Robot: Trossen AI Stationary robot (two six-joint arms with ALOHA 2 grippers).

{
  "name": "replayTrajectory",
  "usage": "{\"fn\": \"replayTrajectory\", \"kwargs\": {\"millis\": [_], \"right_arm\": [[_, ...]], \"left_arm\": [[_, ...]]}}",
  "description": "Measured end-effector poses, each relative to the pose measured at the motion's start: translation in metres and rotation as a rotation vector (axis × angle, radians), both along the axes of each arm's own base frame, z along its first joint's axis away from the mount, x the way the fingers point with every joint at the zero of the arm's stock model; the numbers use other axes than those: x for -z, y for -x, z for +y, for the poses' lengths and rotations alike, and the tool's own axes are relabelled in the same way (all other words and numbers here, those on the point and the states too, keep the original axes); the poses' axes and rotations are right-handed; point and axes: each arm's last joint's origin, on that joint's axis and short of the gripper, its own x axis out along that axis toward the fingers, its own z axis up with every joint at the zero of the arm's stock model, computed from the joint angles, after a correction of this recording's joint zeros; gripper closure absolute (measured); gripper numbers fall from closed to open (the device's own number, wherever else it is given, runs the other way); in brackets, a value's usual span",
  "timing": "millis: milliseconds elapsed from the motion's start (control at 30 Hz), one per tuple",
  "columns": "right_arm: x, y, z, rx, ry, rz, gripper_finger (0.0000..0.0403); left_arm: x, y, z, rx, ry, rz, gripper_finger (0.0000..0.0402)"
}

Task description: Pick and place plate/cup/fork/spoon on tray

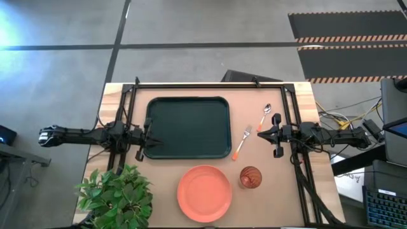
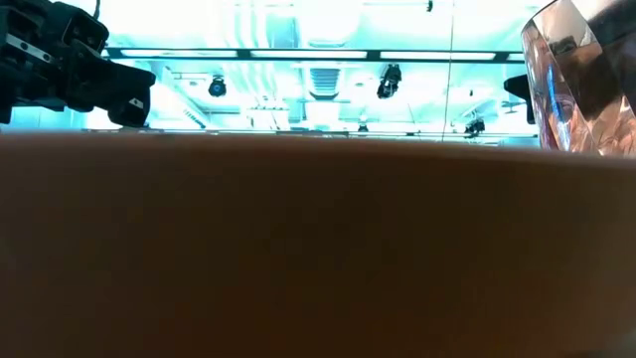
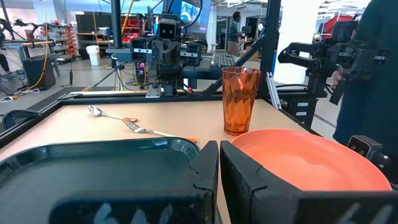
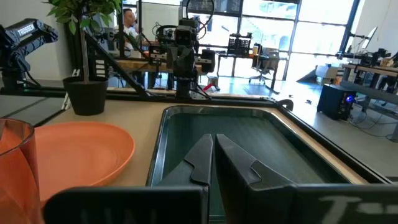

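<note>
The dark green tray [image 1: 187,127] lies flat at the table's middle. The salmon plate [image 1: 204,193] lies near the front edge, and the red-brown cup [image 1: 250,177] stands upright to its right. The fork [image 1: 242,142] and the spoon [image 1: 264,116] lie on the table right of the tray, heads toward the far side. My left gripper [image 1: 149,138] is shut and empty over the tray's left rim; the left wrist view [image 3: 219,163] shows its fingers together. My right gripper [image 1: 261,133] is shut and empty just right of the spoon and the fork, pointing at the tray [image 4: 249,137].
A potted plant [image 1: 117,194] stands at the table's near left corner, beside the plate. A black frame rail [image 1: 210,84] runs along the far edge, with uprights at both sides. In the low view the plate's rim [image 2: 318,249] fills the lower part, and the cup [image 2: 586,80] shows at the right.
</note>
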Motion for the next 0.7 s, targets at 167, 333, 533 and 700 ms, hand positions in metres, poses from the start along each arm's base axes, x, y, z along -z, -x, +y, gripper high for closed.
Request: {"fn": "replayTrajectory", "kwargs": {"millis": [167,333,533,700], "right_arm": [[-0.001,0.000,0.000,0.000,-0.001,-0.008,0.0394],[-0.006,0.000,0.000,-0.001,-0.104,-0.059,0.0394],[-0.020,0.003,-0.004,0.099,-0.446,-0.244,0.0394],[-0.028,0.005,-0.005,0.072,-0.613,-0.348,0.0394]], "left_arm": [[0.000,0.000,0.000,0.000,0.000,0.000,0.0402],[0.000,0.000,0.000,0.000,0.000,0.000,0.0402],[0.000,0.000,0.000,0.000,0.000,-0.001,0.0402],[0.000,0.000,0.000,0.000,0.000,0.000,0.0402]]}}
